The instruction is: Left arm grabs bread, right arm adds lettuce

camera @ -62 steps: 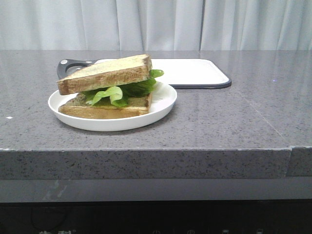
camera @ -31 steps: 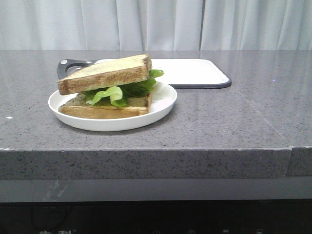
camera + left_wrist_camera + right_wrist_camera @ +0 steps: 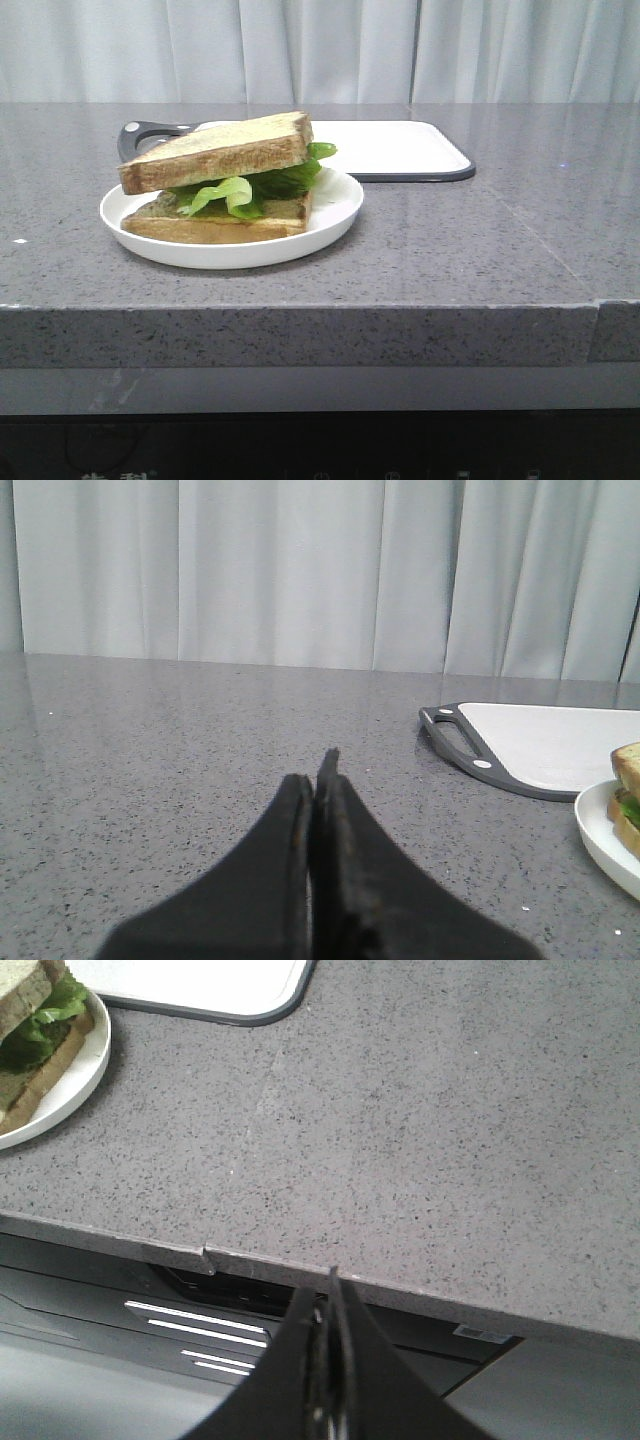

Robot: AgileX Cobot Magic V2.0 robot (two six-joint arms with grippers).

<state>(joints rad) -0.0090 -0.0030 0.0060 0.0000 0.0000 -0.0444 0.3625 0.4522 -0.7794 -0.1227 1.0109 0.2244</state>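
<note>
A white plate [image 3: 330, 215] holds a sandwich. The bread [image 3: 215, 150], a thick toasted slice, lies tilted on top of the green lettuce [image 3: 245, 190], with a second slice [image 3: 215, 222] underneath. Neither arm shows in the front view. My left gripper [image 3: 320, 770] is shut and empty, low over the counter to the left of the plate [image 3: 603, 830]. My right gripper [image 3: 328, 1285] is shut and empty, off the counter's front edge. The plate [image 3: 80, 1070] and lettuce [image 3: 45, 1020] show at the corner of the right wrist view.
A white cutting board [image 3: 390, 145] with a dark rim and handle lies behind the plate; it also shows in the left wrist view [image 3: 560, 745] and the right wrist view [image 3: 200, 985]. The grey stone counter [image 3: 480, 250] ends at a front edge [image 3: 400, 1285]. Curtains hang behind.
</note>
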